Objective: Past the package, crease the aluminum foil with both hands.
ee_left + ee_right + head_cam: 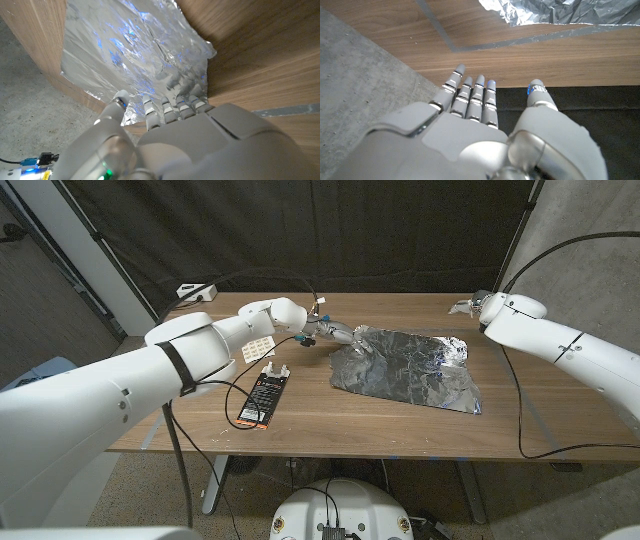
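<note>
A crumpled sheet of aluminum foil [405, 367] lies right of the table's middle, its left edge curled up. The black and orange package [265, 399] lies flat to its left, nearer the front edge. My left hand [333, 334] reaches past the package to the foil's far left corner. In the left wrist view its fingers [171, 108] are stretched out with the tips on the foil [130, 45] and the thumb held apart. My right hand [470, 305] hovers at the far right, behind the foil. In the right wrist view that hand [470, 100] is spread and holds nothing.
A small white box [195, 290] sits at the table's back left corner with a cable running from it. Black cables hang over the front edge by the package. Grey tape lines [440, 30] mark the wood. A dark curtain hangs behind the table.
</note>
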Robot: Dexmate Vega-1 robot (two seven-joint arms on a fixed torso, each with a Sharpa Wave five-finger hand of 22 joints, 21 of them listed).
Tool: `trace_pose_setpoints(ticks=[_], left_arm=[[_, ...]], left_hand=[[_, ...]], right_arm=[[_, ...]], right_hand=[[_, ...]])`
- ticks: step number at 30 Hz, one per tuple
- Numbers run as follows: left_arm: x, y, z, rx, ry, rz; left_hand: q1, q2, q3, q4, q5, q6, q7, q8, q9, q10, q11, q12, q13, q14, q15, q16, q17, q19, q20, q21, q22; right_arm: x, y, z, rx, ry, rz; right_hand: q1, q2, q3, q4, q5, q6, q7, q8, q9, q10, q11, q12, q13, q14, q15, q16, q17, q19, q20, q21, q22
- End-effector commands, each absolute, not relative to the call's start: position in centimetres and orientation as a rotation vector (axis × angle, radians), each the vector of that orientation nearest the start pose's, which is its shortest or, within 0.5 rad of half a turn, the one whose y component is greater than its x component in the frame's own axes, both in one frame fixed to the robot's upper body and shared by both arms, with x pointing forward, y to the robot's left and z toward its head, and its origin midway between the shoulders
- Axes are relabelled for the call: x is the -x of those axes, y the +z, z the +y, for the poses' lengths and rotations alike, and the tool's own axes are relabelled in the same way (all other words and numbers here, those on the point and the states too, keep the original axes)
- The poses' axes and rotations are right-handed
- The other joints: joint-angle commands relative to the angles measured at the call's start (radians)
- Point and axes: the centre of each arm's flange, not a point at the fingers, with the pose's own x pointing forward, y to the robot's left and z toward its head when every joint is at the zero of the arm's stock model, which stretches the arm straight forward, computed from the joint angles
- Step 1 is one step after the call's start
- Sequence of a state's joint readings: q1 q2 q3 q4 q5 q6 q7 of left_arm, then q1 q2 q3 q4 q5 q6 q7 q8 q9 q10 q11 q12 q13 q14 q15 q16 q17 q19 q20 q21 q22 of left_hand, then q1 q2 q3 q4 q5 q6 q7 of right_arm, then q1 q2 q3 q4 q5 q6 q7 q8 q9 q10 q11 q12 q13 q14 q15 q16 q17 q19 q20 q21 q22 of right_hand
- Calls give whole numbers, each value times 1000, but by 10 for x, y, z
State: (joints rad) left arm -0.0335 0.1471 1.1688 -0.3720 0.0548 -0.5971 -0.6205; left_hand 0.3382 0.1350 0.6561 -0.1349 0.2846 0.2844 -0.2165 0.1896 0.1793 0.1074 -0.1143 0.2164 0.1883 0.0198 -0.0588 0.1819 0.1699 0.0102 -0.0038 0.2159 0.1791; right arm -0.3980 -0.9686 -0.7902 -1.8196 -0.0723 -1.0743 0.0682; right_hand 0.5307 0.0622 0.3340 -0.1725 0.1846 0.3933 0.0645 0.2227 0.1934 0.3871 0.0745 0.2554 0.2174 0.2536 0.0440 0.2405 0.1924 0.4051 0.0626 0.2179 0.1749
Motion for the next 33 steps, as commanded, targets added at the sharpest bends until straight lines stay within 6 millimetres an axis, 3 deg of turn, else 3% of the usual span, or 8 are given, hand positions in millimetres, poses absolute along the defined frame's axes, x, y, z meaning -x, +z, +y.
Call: trace_pose_setpoints(ticks=[1, 12, 23, 33], left_arm=[[-701, 50, 64, -1401, -978, -405], [-697, 45, 66, -1381, -1018, -408], [-697, 42, 67, -1381, -1027, -411], [-698, 40, 74, -1385, -1019, -405]], left_hand=[[-13, 0, 0, 3, -3, 15, 4, 3, 2, 10, 1, 8, 5, 10, -7, 5, 5, -1, 5, -1, 6], [-14, 1, 1, 2, -4, 20, 4, 2, 2, 16, 0, 9, 5, 14, -8, 4, 4, 1, 4, -1, 6], [-14, 2, 2, -1, -4, 27, 5, 2, 2, 18, -8, 8, 6, 16, -7, 3, 2, 1, 4, -1, 6], [-14, 2, 3, -3, -5, 36, 8, 2, 2, 21, -2, 8, 6, 18, -7, 2, 2, 2, 3, -2, 6]], right_arm=[[-607, 89, -364, 1167, -354, 111], [-608, 82, -363, 1203, -348, 120], [-612, 76, -360, 1252, -347, 149], [-617, 73, -356, 1279, -307, 184]], right_hand=[[17, 0, 5, -6, 8, 2, 2, 4, 3, 7, 0, 3, 5, 9, -4, 5, 2, 6, 0, 1, 2], [52, -5, 6, -1, 9, 51, -10, 15, 4, 60, -18, 22, 14, 64, -27, 19, 5, 24, -1, 2, 3], [141, -24, 20, -13, 18, 103, -32, 25, 5, 119, -40, 43, 22, 122, -61, 27, 4, 43, -10, 0, 2], [180, -35, 23, -12, 20, 106, -36, 20, 5, 113, -42, 40, 26, 132, -69, 25, 5, 50, -15, -1, 2]])
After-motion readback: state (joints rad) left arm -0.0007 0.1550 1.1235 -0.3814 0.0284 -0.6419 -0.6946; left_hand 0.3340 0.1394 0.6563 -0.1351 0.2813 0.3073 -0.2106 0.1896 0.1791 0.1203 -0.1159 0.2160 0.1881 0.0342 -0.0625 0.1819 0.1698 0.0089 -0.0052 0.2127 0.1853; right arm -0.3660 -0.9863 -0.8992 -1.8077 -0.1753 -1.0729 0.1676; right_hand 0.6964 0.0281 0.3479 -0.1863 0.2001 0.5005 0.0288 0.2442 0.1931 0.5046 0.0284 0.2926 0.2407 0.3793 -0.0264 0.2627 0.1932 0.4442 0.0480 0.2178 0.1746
